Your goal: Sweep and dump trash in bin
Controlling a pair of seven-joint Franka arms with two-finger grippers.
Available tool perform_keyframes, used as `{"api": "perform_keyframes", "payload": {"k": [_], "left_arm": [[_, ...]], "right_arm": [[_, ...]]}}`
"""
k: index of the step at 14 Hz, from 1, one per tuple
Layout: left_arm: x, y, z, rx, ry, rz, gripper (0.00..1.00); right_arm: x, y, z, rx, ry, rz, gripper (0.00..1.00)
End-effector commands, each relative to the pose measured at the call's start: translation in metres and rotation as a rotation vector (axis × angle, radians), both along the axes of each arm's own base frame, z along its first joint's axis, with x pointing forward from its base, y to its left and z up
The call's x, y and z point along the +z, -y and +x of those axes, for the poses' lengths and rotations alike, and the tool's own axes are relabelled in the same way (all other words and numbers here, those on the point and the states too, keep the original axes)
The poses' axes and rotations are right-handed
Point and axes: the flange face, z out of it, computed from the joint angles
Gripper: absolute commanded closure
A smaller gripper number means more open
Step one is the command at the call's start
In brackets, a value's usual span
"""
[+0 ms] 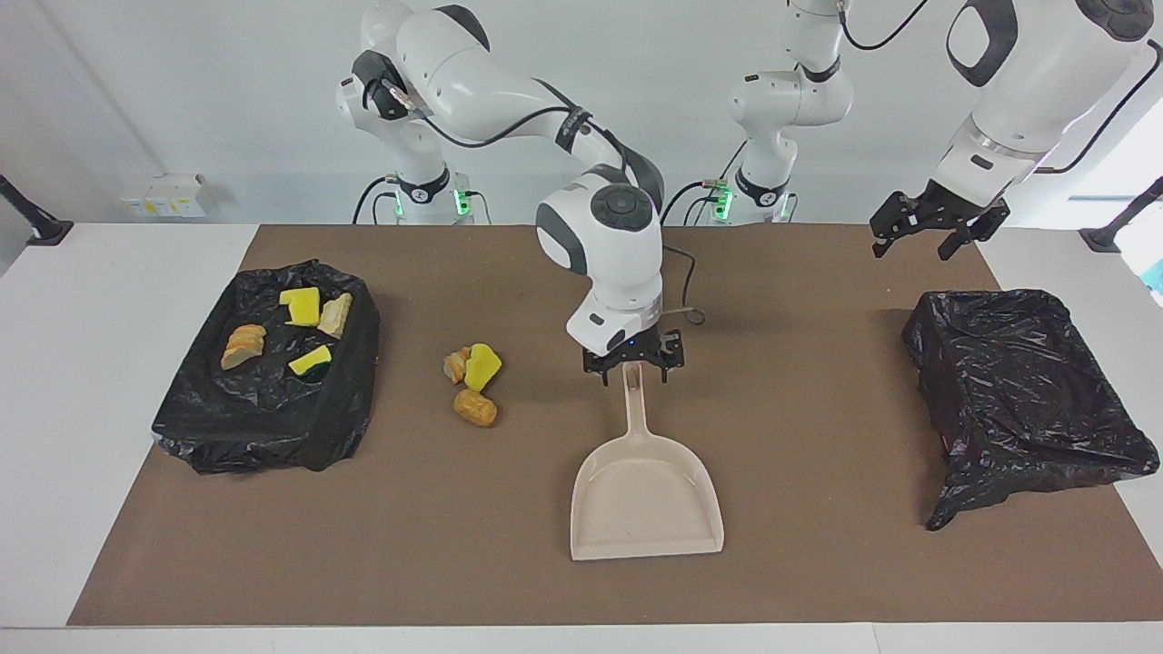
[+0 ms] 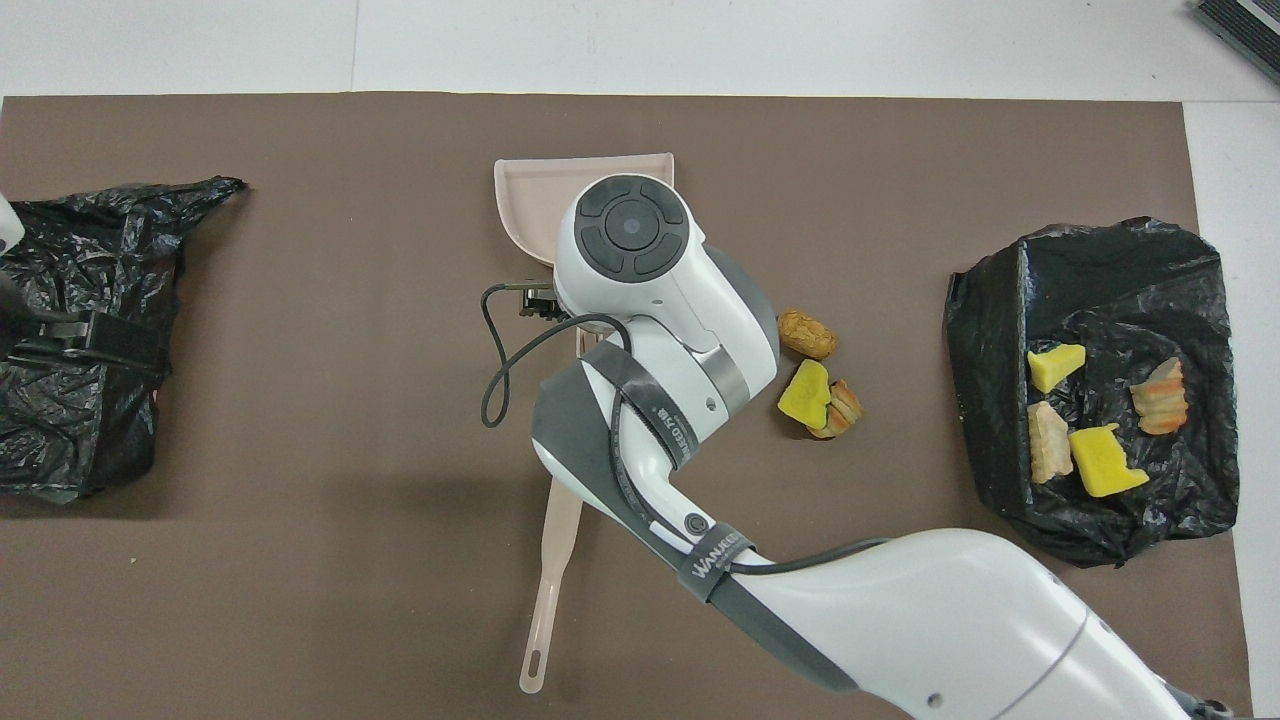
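Three trash pieces lie on the brown mat: a yellow bit (image 1: 482,366) (image 2: 805,394), an orange-tan bit (image 1: 455,365) (image 2: 843,408) and a tan lump (image 1: 475,408) (image 2: 806,334). Several more, one yellow with a green face (image 1: 311,361), lie in the black-bagged bin (image 1: 263,427) (image 2: 1100,270) at the right arm's end. The beige dustpan (image 1: 645,495) (image 2: 540,190) lies empty mid-table. My right gripper (image 1: 633,368) is well above its handle end, fingers open. My left gripper (image 1: 940,232) hangs open and empty, raised, waiting.
A second black-bagged bin (image 1: 1018,381) (image 2: 80,260) sits at the left arm's end, under the left gripper. A long beige handle (image 2: 548,600) lies nearer to the robots than the dustpan, its upper end hidden under the right arm.
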Motion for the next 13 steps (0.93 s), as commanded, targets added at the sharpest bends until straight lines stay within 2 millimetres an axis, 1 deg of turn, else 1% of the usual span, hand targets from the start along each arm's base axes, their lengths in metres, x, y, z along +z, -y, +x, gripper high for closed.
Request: {"api": "perform_keyframes", "payload": {"k": [1, 2, 3, 4, 5, 6, 8, 9, 10, 12, 13], "left_arm": [[0.0, 0.001, -0.007, -0.003, 0.013, 0.011, 0.0], [-0.003, 0.005, -0.003, -0.001, 0.03, 0.011, 0.0], [-0.006, 0.012, 0.003, -0.004, 0.051, 0.01, 0.0], [-0.014, 0.025, 0.008, -0.019, 0.05, 0.009, 0.0], [-0.022, 0.044, 0.013, -0.031, 0.045, 0.009, 0.0], [-0.029, 0.057, 0.019, -0.015, 0.037, 0.011, 0.0], [-0.04, 0.08, 0.025, -0.004, 0.022, 0.018, 0.0], [-0.049, 0.09, 0.026, -0.018, 0.007, 0.019, 0.0], [-0.057, 0.103, 0.03, -0.022, -0.005, 0.023, 0.0], [-0.079, 0.144, 0.044, -0.033, -0.033, 0.053, 0.0], [-0.084, 0.167, 0.051, -0.039, -0.032, 0.067, 0.0]], "right_arm": [[0.052, 0.009, -0.046, 0.046, -0.05, -0.011, 0.0], [0.058, 0.008, -0.066, 0.038, -0.068, -0.013, 0.0], [0.058, 0.005, -0.089, 0.02, -0.106, 0.002, 0.0], [0.054, 0.0, -0.109, 0.002, -0.138, 0.015, 0.0], [0.05, -0.011, -0.136, -0.006, -0.157, 0.015, 0.0], [0.045, -0.013, -0.153, -0.021, -0.165, 0.019, 0.0], [0.024, -0.01, -0.192, -0.031, -0.178, 0.046, 0.0], [0.006, -0.014, -0.211, -0.021, -0.183, 0.047, 0.0], [-0.013, -0.02, -0.224, -0.01, -0.181, 0.043, 0.0], [-0.047, -0.031, -0.25, -0.019, -0.185, 0.035, 0.0], [-0.061, -0.031, -0.258, -0.019, -0.185, 0.031, 0.0]]}}
